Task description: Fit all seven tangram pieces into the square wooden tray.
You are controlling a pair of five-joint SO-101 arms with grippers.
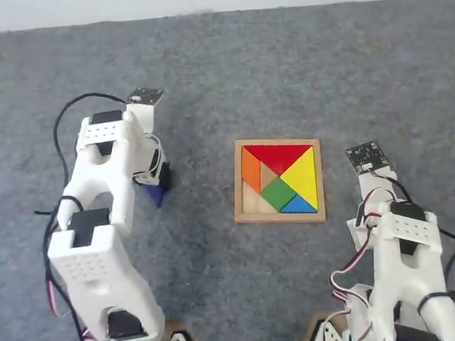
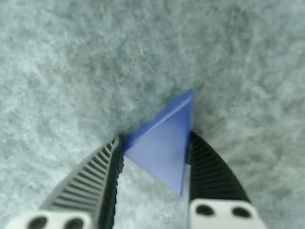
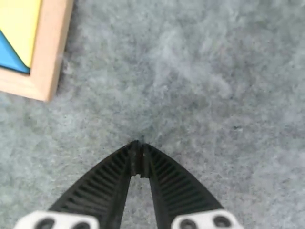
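The square wooden tray (image 1: 238,187) lies mid-table and holds a red triangle (image 1: 276,155), an orange piece (image 1: 250,172), a yellow triangle (image 1: 303,178), a green square (image 1: 276,192) and a light blue triangle (image 1: 299,205). Bare wood shows in its near left corner. Left of the tray, my left gripper (image 1: 157,179) is shut on a dark blue triangle (image 1: 156,194). In the left wrist view the blue triangle (image 2: 162,143) stands tilted between the fingers of my left gripper (image 2: 153,141), low over the carpet. My right gripper (image 3: 138,145) is shut with nothing in it, just right of the tray corner (image 3: 47,62).
Grey carpet covers the whole table. The right arm (image 1: 401,239) stands near the front right, the left arm (image 1: 102,197) along the left side. Open carpet lies between the blue triangle and the tray.
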